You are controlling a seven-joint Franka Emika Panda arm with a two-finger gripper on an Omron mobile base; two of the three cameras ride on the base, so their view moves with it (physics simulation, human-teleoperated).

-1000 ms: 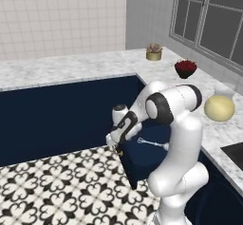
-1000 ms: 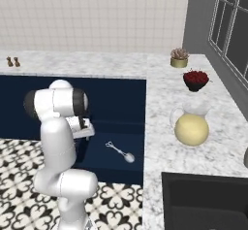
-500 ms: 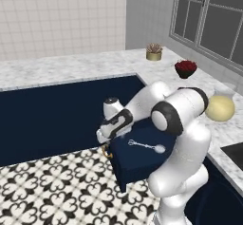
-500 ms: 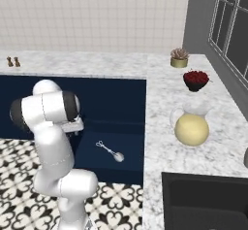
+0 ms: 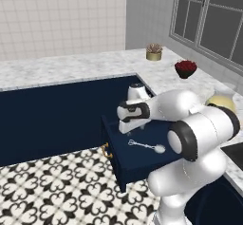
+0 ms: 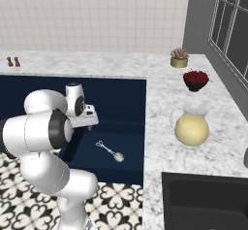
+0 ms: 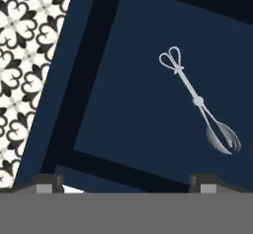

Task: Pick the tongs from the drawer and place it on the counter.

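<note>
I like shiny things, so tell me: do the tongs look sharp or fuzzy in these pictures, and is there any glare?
In the hand view the tongs look crisp and pale against the dark drawer floor, with no glare; in the left base view they are small, softer and lack detail.

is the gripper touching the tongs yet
Apart. In the hand view the tongs lie flat on the drawer floor, with bare floor between them and the gripper fingertips.

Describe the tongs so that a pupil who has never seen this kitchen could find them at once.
Start at the white marble counter and look down to the open navy drawer. On its floor lie the tongs, alone: slim and silvery, scissor loops at one end, spoon-and-fork tips at the other.
</note>
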